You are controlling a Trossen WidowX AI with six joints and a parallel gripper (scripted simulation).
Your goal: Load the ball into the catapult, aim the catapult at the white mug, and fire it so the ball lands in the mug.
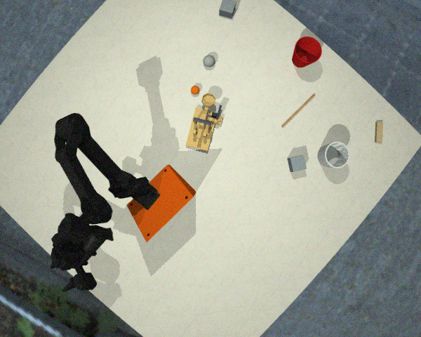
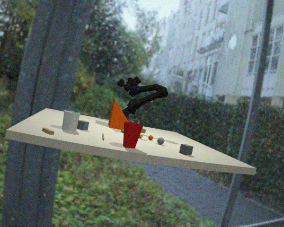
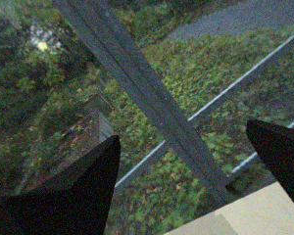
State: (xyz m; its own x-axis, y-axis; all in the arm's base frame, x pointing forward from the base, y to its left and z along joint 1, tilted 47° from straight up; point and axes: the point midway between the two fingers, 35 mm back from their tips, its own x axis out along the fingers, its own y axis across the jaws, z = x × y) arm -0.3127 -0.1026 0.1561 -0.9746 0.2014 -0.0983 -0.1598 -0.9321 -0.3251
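The catapult (image 1: 201,135), upper middle of the top view, looks like pale, matt wood. The red cup (image 1: 299,60) (image 2: 132,135) appears smooth plastic; the orange wedge (image 1: 166,206) (image 2: 116,117) has a smooth, matt, plastic-like surface.

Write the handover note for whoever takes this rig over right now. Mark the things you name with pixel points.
Gripper (image 3: 180,133): open, nothing between its fingers, raised away from the catapult.
Catapult (image 1: 201,135): on the table, its cup (image 1: 208,100) without a ball.
Balls: an orange one (image 1: 195,90) (image 2: 150,137) lies right by the cup, a larger gray one (image 1: 208,60) (image 2: 160,140) a bit farther off. Confirm which one is meant.
White mug (image 1: 325,154) (image 2: 70,120): upright beside a gray block (image 1: 297,163) (image 2: 83,125), no ball visible in it from above. The red cup (image 1: 306,50) (image 2: 132,134) is not the target.
Done: no step evident.
Left: load, aim at the mug, fire.
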